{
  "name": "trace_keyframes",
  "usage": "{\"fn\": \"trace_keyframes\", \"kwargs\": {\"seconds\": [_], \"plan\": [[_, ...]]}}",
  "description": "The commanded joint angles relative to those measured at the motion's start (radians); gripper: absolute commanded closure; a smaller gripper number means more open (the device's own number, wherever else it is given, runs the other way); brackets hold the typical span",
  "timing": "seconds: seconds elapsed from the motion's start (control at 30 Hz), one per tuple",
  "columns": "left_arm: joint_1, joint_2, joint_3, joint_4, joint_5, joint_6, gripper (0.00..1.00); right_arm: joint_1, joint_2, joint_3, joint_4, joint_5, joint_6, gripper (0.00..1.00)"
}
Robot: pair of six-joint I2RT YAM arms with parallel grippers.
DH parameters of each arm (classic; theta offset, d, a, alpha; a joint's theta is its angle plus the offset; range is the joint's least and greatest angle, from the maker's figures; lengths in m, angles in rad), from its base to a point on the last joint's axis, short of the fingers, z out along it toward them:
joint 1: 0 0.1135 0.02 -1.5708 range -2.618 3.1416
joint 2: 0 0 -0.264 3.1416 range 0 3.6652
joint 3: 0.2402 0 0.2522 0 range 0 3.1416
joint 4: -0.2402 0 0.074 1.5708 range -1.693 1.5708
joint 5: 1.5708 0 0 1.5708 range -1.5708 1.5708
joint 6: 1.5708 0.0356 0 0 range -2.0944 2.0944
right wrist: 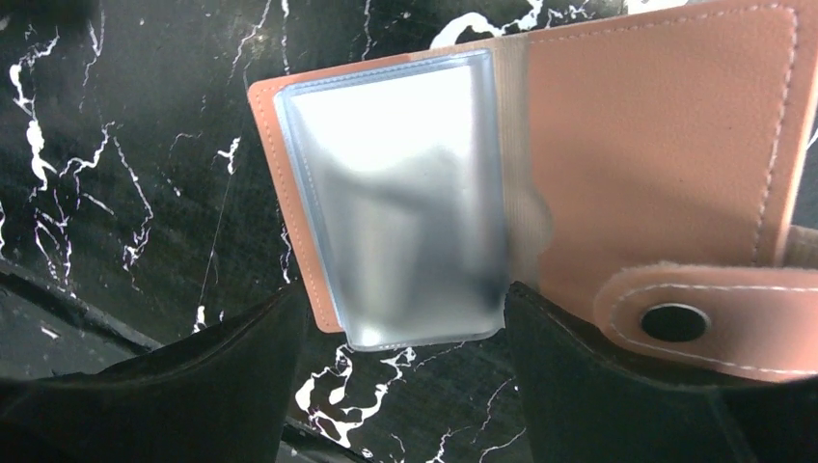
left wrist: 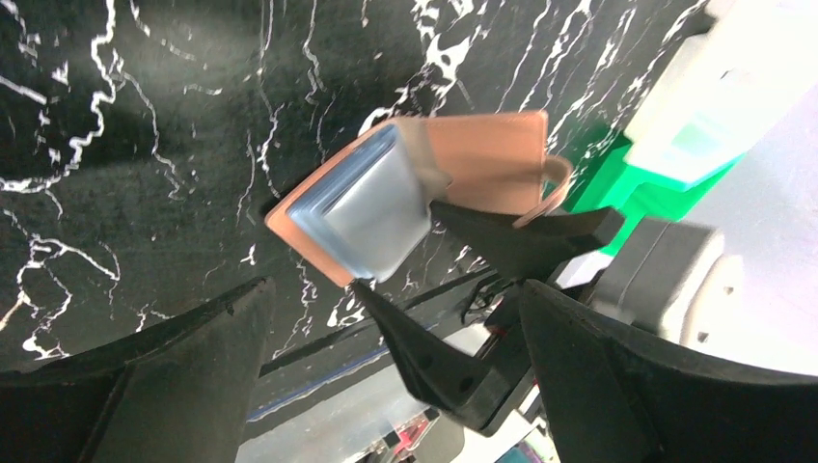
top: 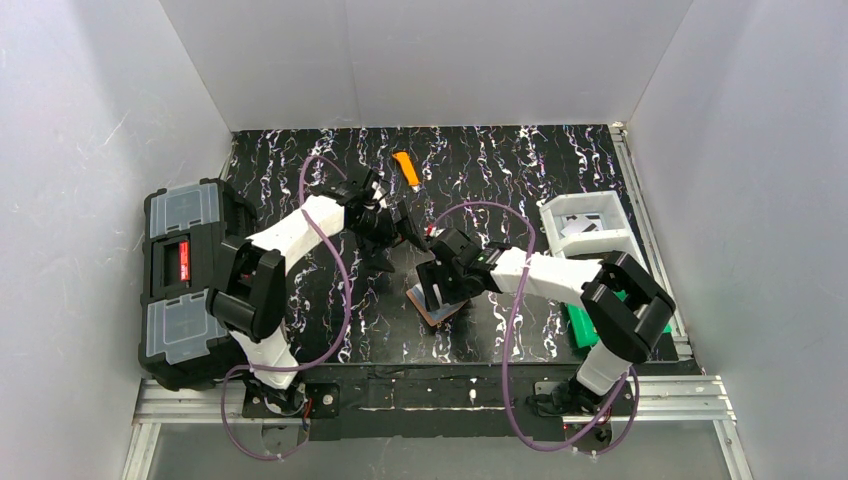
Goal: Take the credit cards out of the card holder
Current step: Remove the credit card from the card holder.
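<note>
While the left gripper hangs over the black white-veined table with its jaws spread wide and nothing between them, the right gripper is down at the card holder, which lies open near the middle of the table, a little toward the near edge. Seen from above, the two arms reach inward from either side, and the left gripper sits just to the far left of the holder, apart from it. The holder is tan leather with a stack of clear plastic sleeves on its left half; the sleeves look pale blue-grey, and whether the credit cards are inside them cannot be told. A strap tab with a dark snap folds across its right near corner. The right gripper's jaws stand apart, one black finger at each side of the sleeve stack's near edge, close against it; whether they press on it cannot be told. A large black toolbox fills the left edge of the table. An orange utility knife lies at the far middle. A white bin sits on the right, with a green object nearer, partly under the right arm.
</note>
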Motion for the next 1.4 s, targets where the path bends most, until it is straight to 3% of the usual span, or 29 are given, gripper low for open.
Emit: {"fn": "trace_keyframes", "kwargs": {"seconds": [0.0,0.5,0.8,1.0,1.37], "plan": [[-0.012,-0.091,-0.06,-0.028,0.005,0.03,0.02,-0.009,0.028,0.02,0.018,-0.006,0.06,0.19],[-0.006,-0.099,-0.071,-0.049,-0.052,0.086,0.02,-0.011,0.004,-0.004,0.044,-0.029,0.122,0.24],[0.004,-0.102,-0.08,-0.052,-0.078,0.087,0.09,-0.011,-0.029,-0.017,0.068,-0.093,0.176,0.29],[0.02,-0.115,-0.079,-0.055,-0.092,0.1,0.16,-0.013,-0.03,-0.028,0.086,-0.115,0.206,0.35],[0.029,-0.145,-0.13,-0.068,-0.102,0.143,0.37,-0.022,-0.003,-0.021,0.066,-0.125,0.241,0.54]]}}
